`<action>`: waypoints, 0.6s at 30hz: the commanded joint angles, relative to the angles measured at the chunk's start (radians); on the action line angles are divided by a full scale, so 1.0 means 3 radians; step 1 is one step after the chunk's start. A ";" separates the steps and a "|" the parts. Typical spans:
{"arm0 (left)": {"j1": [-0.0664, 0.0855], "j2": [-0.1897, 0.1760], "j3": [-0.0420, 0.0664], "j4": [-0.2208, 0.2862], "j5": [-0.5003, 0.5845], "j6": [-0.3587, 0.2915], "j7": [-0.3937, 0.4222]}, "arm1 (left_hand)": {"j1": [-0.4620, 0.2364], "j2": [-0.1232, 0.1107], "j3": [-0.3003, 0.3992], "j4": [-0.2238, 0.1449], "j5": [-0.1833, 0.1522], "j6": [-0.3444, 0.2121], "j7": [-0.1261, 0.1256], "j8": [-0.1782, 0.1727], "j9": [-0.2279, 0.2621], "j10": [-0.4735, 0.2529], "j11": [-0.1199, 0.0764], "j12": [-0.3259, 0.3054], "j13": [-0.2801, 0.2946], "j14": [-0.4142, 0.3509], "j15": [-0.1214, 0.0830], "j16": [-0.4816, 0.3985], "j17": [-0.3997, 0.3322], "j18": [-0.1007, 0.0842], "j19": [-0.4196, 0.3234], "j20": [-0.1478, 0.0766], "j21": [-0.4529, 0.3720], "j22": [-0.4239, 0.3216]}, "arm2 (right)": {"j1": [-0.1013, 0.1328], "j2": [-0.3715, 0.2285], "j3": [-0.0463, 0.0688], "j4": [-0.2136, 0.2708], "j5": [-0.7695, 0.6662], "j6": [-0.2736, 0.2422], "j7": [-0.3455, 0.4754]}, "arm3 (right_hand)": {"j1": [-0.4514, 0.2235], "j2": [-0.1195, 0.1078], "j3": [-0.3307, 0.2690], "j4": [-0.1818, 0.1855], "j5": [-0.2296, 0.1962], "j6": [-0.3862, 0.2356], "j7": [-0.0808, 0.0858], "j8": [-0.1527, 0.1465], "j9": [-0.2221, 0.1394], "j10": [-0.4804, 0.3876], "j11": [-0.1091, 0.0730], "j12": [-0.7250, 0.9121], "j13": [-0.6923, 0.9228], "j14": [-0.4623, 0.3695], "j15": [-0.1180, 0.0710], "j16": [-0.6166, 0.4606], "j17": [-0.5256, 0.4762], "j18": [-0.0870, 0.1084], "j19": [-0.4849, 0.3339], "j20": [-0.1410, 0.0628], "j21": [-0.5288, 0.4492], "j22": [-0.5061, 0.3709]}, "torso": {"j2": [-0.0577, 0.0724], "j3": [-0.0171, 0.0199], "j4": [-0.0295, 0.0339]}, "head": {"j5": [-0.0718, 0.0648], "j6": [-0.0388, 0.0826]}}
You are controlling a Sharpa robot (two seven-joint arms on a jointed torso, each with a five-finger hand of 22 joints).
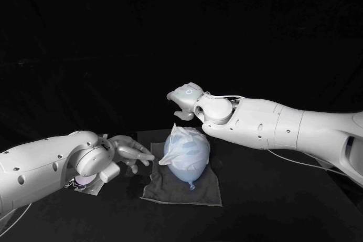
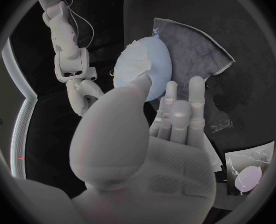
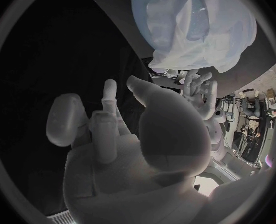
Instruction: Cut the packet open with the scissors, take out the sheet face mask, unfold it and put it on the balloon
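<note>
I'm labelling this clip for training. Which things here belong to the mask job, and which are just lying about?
Part of the job:
balloon
sheet face mask, draped over the balloon
packet, on the table by the left arm

Lying about:
grey cloth, under the balloon
small clear scrap, beside the cloth

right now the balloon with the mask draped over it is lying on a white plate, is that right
Not quite. The balloon, with the mask draped over it, lies on a grey cloth, not a white plate. The head view shows it.
</note>
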 commanded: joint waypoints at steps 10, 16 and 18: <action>-0.0019 0.0006 0.0006 -0.0114 -0.0055 -0.0445 0.0546 | 0.0308 0.0301 -0.0465 0.0092 -0.0009 0.0351 0.0109 0.0312 -0.0103 -0.0293 0.0032 0.0073 0.0063 -0.0867 0.0047 -0.0320 -0.0987 0.0039 -0.0212 0.0068 -0.0257 -0.0140 | 0.0038 -0.0441 0.0017 0.0418 0.0871 -0.0978 0.0270 | 0.0181 0.0067 0.0062 0.0037 0.0009 0.0557 0.0061 0.0171 0.0108 0.0181 0.0067 -0.0144 -0.0304 0.0302 0.0067 -0.0011 0.0693 0.0042 0.0037 0.0054 0.0038 0.0543 | 0.0002 -0.0002 -0.0007 | 0.0026 -0.0014; -0.0024 0.0019 0.0014 -0.0132 0.0225 -0.0725 0.1254 | 0.0431 0.0392 -0.0430 0.0109 -0.0010 0.0732 0.0063 0.0392 -0.0228 -0.0216 -0.0021 0.0261 0.0128 -0.0907 0.0005 -0.0387 -0.1053 0.0041 -0.0215 0.0042 -0.0320 -0.0184 | 0.0068 -0.0834 0.0022 0.0867 0.1425 -0.1054 0.0491 | 0.0298 0.0098 0.0099 -0.0036 0.0009 0.0855 0.0034 0.0248 0.0125 0.0434 0.0031 0.0004 -0.0293 0.0313 0.0044 0.0011 0.0733 0.0015 0.0107 0.0053 0.0234 0.0592 | 0.0007 0.0000 -0.0007 | 0.0035 -0.0025; -0.0024 0.0037 0.0023 -0.0131 0.0253 -0.0768 0.1467 | 0.0422 0.0405 -0.0435 0.0116 -0.0011 0.0788 0.0046 0.0391 -0.0267 -0.0206 -0.0034 0.0293 0.0137 -0.0913 -0.0004 -0.0409 -0.1070 0.0041 -0.0220 0.0036 -0.0343 -0.0199 | 0.0072 -0.0985 0.0022 0.1051 0.1590 -0.1043 0.0525 | 0.0313 0.0102 0.0084 -0.0055 0.0008 0.0945 0.0012 0.0264 0.0123 0.0501 0.0012 0.0120 -0.0220 0.0314 0.0026 0.0012 0.0733 0.0008 0.0125 0.0038 0.0284 0.0604 | 0.0008 -0.0001 -0.0013 | 0.0041 -0.0033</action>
